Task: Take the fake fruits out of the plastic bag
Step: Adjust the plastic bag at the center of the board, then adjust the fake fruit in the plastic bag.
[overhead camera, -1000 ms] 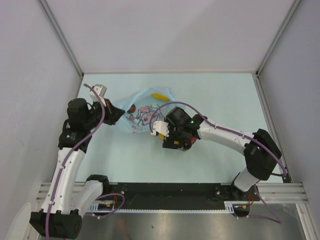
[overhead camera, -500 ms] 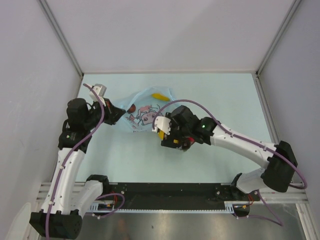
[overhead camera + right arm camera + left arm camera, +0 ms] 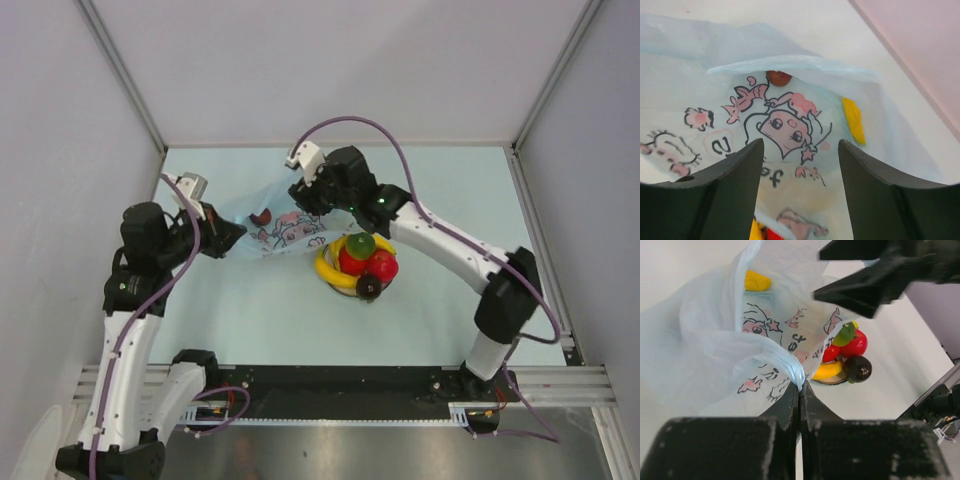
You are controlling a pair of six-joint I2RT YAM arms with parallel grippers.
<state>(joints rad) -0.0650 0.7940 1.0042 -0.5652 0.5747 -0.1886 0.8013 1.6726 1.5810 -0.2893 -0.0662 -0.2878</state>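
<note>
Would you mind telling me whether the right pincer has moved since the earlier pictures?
Yes. The right pincer has moved away from the base rail toward the back wall, and now hovers over the plastic bag.

Heap of fake fruits (image 3: 360,262) beside plastic bag (image 3: 285,228); left claw (image 3: 232,237) at its edge, right claw (image 3: 303,196) above.

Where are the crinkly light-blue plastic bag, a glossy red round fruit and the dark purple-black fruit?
Light-blue plastic bag (image 3: 283,228): top view, printed side.
Red round fruit (image 3: 383,265): top view, its top.
Dark purple-black fruit (image 3: 859,368): left wrist view, its middle.
</note>
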